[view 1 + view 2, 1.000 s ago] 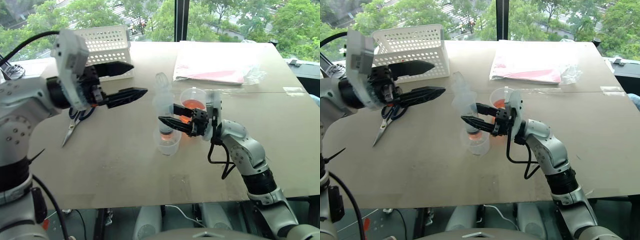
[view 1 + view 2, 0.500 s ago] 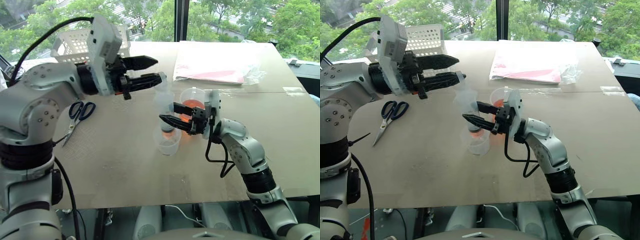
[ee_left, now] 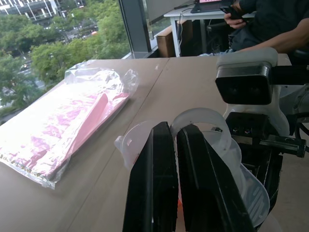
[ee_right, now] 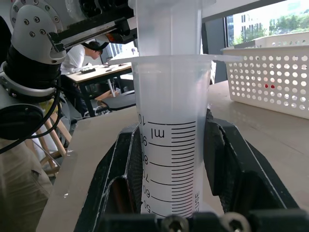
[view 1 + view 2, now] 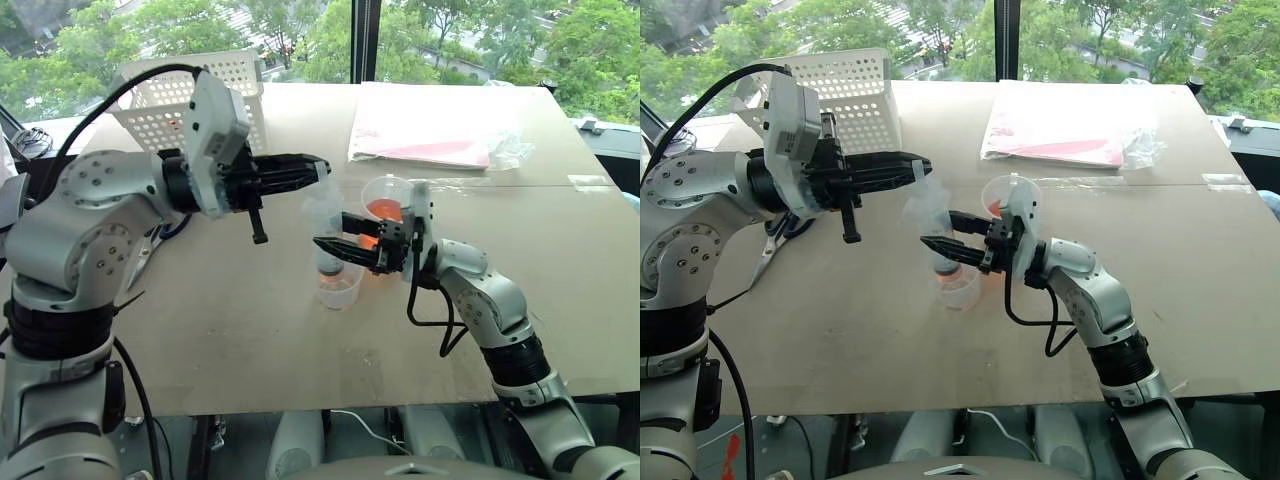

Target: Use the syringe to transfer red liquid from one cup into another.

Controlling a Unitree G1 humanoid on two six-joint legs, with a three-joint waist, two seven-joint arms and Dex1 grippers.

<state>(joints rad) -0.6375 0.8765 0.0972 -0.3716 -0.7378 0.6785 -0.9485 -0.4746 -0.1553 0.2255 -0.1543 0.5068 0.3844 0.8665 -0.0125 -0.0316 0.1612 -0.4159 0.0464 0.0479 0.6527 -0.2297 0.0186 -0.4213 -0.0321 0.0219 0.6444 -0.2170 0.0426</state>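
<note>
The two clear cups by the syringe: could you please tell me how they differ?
The beaker is taller; the small cup is lower. The beaker stands free, farther back, behind the right arm; the small cup sits below the syringe, whose tip points into it. The beaker shows plenty of red liquid; the small cup shows little. Both are clear plastic, upright on the table.

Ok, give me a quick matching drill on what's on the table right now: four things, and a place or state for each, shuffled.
Things:
1. syringe
2. white basket
3. scissors
4. pink plastic packet

Places or states:
A. far side of the table, right of the window post
B. upright over the small cup, barrel clamped by the right gripper
C. partly hidden behind the left arm
D. far left of the table, by the window

Pairs: 1-B, 2-D, 3-C, 4-A
</note>
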